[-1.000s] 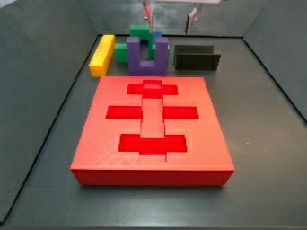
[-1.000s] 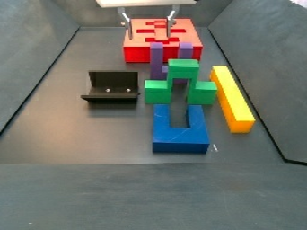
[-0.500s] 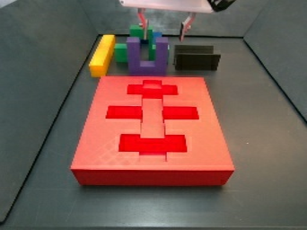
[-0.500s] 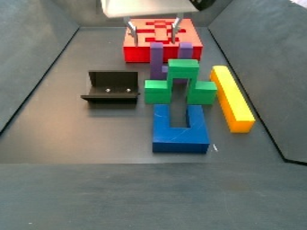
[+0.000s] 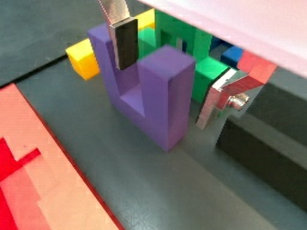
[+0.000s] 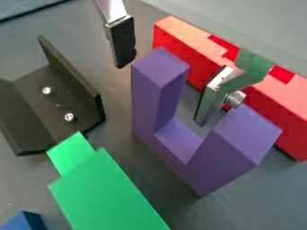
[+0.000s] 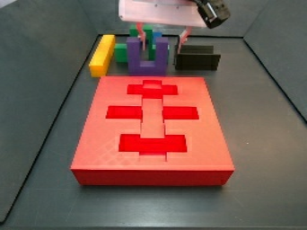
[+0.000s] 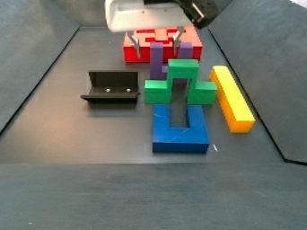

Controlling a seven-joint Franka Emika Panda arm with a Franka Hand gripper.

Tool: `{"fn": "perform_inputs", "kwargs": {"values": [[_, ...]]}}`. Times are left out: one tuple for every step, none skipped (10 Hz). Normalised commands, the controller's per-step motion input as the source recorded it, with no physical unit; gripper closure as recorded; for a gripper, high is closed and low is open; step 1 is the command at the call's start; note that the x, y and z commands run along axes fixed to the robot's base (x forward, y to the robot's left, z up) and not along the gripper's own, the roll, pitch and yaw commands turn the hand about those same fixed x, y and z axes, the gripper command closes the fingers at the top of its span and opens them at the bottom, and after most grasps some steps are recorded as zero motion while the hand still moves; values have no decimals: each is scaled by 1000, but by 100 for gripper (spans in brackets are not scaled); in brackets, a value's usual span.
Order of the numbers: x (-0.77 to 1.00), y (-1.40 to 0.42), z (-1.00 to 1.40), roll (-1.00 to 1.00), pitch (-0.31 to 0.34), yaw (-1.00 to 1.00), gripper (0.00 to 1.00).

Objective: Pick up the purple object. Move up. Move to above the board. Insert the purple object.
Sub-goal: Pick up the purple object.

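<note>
Lower now than before, my gripper [image 6: 168, 74] straddles one upright arm of the purple object [image 6: 199, 126], fingers wide, untouching. Side view: matte purple object [image 7: 147, 60] stands on the floor just behind the board [image 7: 151, 131].

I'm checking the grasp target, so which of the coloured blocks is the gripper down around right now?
The purple object: the gripper has its fingers on either side of one upright arm, not yet closed. The green block and yellow bar stand apart.

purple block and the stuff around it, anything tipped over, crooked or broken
Nothing stands out. The purple object stands upright on the floor, arms up, intact. The gripper is open, its fingers either side of one arm. The board lies flat; the green block and fixture look undisturbed.
</note>
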Motion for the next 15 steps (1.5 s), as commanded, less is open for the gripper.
{"fn": "perform_inputs", "kwargs": {"values": [[0,0,-211,0,0,0,0],[0,0,0,0,0,0,0],[0,0,0,0,0,0,100],[0,0,0,0,0,0,100],[0,0,0,0,0,0,100],[0,0,0,0,0,0,100],[0,0,0,0,0,0,100],[0,0,0,0,0,0,100],[0,0,0,0,0,0,100],[0,0,0,0,0,0,100],[0,0,0,0,0,0,100],[0,0,0,0,0,0,100],[0,0,0,0,0,0,100],[0,0,0,0,0,0,100],[0,0,0,0,0,0,100]]}}
